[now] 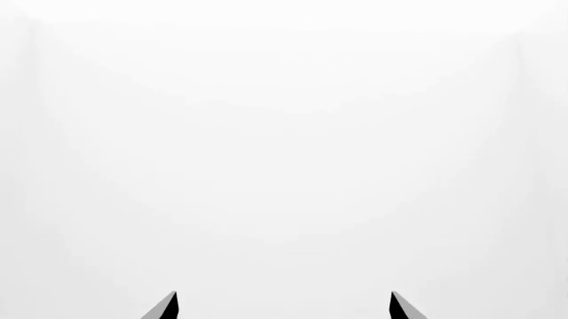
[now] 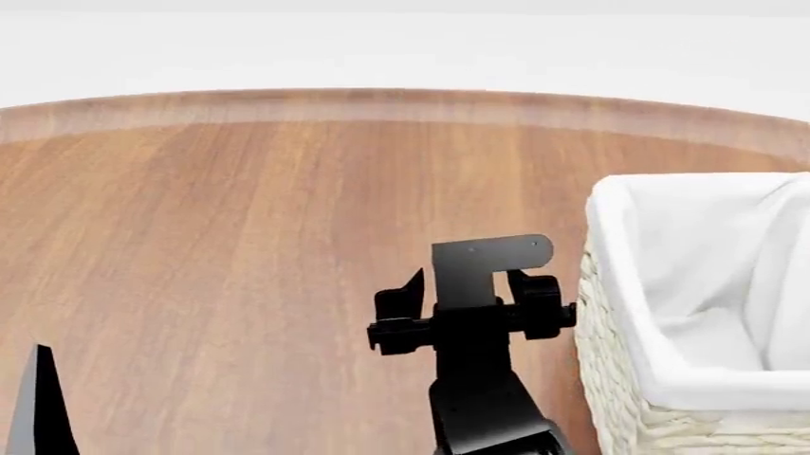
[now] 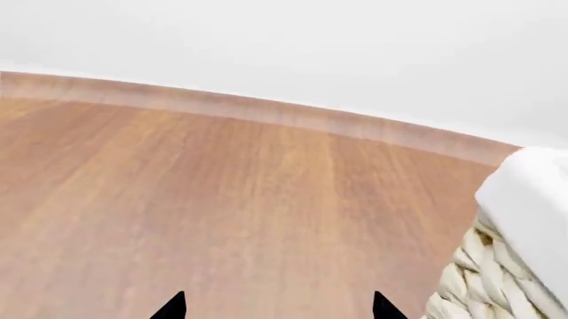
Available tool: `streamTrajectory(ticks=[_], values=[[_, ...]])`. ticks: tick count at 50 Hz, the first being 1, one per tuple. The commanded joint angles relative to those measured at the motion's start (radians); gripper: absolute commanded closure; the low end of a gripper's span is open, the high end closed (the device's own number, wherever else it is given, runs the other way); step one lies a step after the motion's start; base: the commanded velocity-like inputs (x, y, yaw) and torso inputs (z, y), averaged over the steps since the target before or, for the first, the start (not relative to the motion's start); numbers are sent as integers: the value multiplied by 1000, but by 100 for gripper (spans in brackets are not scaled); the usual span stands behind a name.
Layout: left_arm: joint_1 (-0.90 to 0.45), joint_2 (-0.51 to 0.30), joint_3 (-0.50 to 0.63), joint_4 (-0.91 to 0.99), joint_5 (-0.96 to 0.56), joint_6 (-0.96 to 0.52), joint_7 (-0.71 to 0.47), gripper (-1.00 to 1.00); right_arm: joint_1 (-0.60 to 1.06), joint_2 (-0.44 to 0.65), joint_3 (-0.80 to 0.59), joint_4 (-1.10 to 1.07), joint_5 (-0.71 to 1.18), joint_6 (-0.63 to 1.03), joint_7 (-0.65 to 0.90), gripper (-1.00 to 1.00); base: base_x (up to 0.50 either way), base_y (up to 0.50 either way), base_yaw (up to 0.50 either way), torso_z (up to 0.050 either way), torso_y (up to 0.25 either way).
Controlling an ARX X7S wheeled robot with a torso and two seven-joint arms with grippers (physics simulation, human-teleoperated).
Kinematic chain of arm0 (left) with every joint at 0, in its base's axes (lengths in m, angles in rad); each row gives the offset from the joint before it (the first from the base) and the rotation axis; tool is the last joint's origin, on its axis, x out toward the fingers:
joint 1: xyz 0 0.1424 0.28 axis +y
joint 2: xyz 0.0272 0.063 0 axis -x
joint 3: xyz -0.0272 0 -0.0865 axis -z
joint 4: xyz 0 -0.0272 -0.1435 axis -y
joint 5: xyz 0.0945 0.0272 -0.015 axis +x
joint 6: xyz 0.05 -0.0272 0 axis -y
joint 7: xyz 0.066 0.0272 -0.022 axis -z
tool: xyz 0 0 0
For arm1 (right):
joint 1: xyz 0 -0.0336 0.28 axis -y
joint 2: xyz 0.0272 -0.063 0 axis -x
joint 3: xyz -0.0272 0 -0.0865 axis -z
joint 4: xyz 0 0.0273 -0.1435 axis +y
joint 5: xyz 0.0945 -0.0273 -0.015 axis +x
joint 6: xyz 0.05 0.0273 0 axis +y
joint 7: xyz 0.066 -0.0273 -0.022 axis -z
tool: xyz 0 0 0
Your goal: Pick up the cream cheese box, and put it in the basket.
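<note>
The cream cheese box is out of view in every frame. The basket (image 2: 612, 374), woven wicker with a white cloth liner over its rim, stands on the table at the right in the head view. Its corner also shows in the right wrist view (image 3: 469, 282). My right gripper (image 2: 471, 305) hovers over the table just left of the basket. In the right wrist view this gripper (image 3: 279, 298) is open and empty, its tips wide apart. My left gripper (image 1: 284, 298) is open and empty and faces only plain white. One of its fingertips (image 2: 40, 403) shows at the bottom left in the head view.
The round wooden table (image 2: 228, 237) stretches left of and beyond the right gripper. Its curved far edge (image 2: 379, 102) borders a white background. The basket's wall stands close to the right gripper's right side.
</note>
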Motion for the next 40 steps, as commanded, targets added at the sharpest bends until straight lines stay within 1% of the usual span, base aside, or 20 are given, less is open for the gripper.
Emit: streamTrajectory(ticks=[1, 8, 18, 35, 40], values=[[-1, -4, 4, -6, 2, 7, -5, -100, 2, -2, -125, 75, 124, -49, 1, -100, 0, 0, 0, 0, -78], [-1, -7, 8, 1, 2, 1, -8, -100, 7, -2, -216, 106, 215, -68, 4, -100, 0, 0, 0, 0, -79], [0, -10, 9, -7, 1, 10, -12, -100, -6, -1, -282, 131, 281, -85, 4, -100, 0, 0, 0, 0, -79], [-2, -15, 13, -11, -4, 15, -18, -100, -41, -1, -159, 133, 155, -63, -6, -100, 0, 0, 0, 0, -79], [-2, -15, 18, -21, 2, 26, -19, -100, -53, -1, -125, 133, 125, -56, -13, -100, 0, 0, 0, 0, 0]])
